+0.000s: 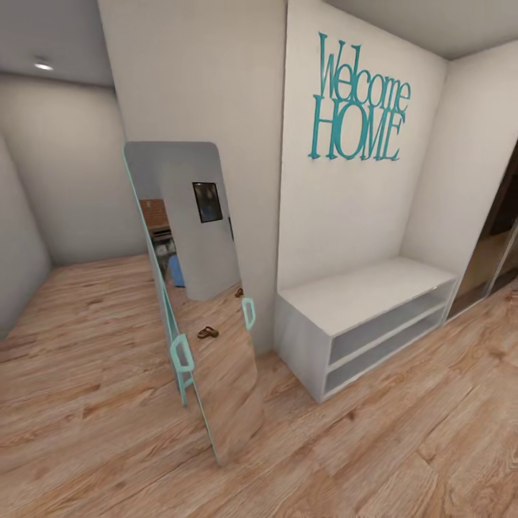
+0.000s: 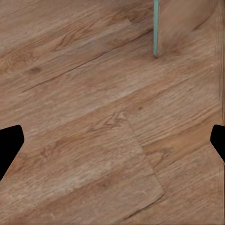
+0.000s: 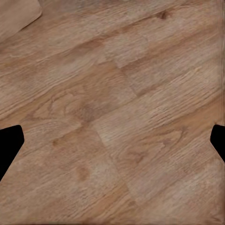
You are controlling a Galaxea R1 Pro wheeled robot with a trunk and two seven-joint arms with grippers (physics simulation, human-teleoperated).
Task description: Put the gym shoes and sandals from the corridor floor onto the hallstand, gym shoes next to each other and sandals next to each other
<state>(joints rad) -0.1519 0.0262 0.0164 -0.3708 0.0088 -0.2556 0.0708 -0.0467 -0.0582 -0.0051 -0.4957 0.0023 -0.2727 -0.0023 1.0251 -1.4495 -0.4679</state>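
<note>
The corridor floor [image 1: 403, 460] is light brown wood-grain planks. In the standing mirror [image 1: 194, 288] I see reflections of two small brown shapes, like the sandals, lying on the planks. The sandals themselves and the gym shoes are out of view. In the left wrist view my left gripper [image 2: 112, 145] is open, its dark fingertips [image 2: 9, 145] wide apart over bare floor [image 2: 93, 140] near the mirror's teal edge [image 2: 155, 33]. My right gripper [image 3: 112, 145] is open too, with nothing between its fingertips [image 3: 9, 145] above the planks [image 3: 122, 117].
A tall teal-framed mirror leans against a white wall corner ahead. The plain low white hallstand [image 1: 363, 288] with two open shelf levels stands right of it under a teal "Welcome HOME" sign [image 1: 360, 101]. A sliding door [image 1: 496, 252] is at far right.
</note>
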